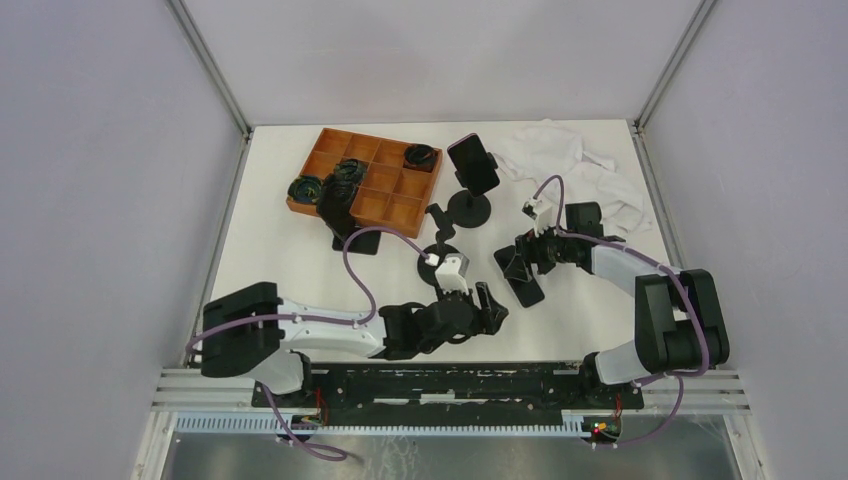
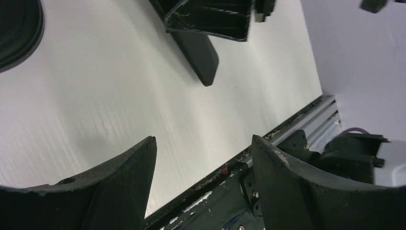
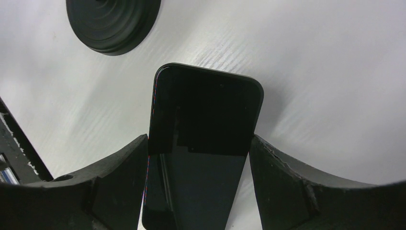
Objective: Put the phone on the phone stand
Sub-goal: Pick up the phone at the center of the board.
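You are working with the phone (image 3: 203,143), which is tilted with its glossy dark face up just above the white table (image 3: 325,72), just in front of the right arm. The right gripper (image 3: 198,139) is straddling it, and its fingers (image 3: 119,167) are sitting right at the two long edges. From these views you cannot tell whether they are pressing or only flanking. The left gripper (image 2: 203,141) is hanging spread and empty just beside it, low over the table.

You are probably dealing with a stiff, thin, fairly dense slab. The glass and rounded edges are likely to be slick, and a drop could crack it. The long edges near the middle are looking like the best place to hold, so that the weight is not tipping it out of the pads. Because it is off the table, its edges are free to catch.

The tabletop is looking smooth and faintly ribbed. The empty phone stand (image 1: 438,220) is waiting near, toward the centre. A second stand (image 1: 470,208) behind it is carrying another phone (image 1: 473,163). An orange tray (image 1: 403,208) is sitting at the far left and a white cloth (image 1: 580,170) at the far right. The two arms are crowding the approach.
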You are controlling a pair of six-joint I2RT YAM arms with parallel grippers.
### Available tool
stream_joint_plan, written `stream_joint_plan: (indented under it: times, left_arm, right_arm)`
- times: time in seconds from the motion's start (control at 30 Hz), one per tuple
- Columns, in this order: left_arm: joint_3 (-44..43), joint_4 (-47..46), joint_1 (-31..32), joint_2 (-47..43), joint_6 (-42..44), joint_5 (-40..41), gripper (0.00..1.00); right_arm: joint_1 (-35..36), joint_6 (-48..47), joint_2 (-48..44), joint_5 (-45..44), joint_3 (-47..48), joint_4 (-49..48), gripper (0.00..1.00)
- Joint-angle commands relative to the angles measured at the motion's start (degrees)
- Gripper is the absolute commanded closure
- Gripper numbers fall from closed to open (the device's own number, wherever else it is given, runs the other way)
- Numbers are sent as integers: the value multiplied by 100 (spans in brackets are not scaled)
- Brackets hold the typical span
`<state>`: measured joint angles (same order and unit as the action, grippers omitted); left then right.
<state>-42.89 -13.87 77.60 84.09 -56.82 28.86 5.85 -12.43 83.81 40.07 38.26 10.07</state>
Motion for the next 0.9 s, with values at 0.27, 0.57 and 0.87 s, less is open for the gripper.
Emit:
stream_joint_plan:
  times: [0.27,0.57,0.87]
  left_arm:
    - [-509,-327,13,1232,-1602,804,26]
    - [-584,-982,-250,1953,-2378,656,28]
    - [-763,-1357,-514,2449,-2618,459,40]
  right_arm:
    - [85,508,-147,681,-167,-571,52]
    - [267,609,-119,876,-196,-646,51]
    - [435,610,-36,1128,-194,-655,51]
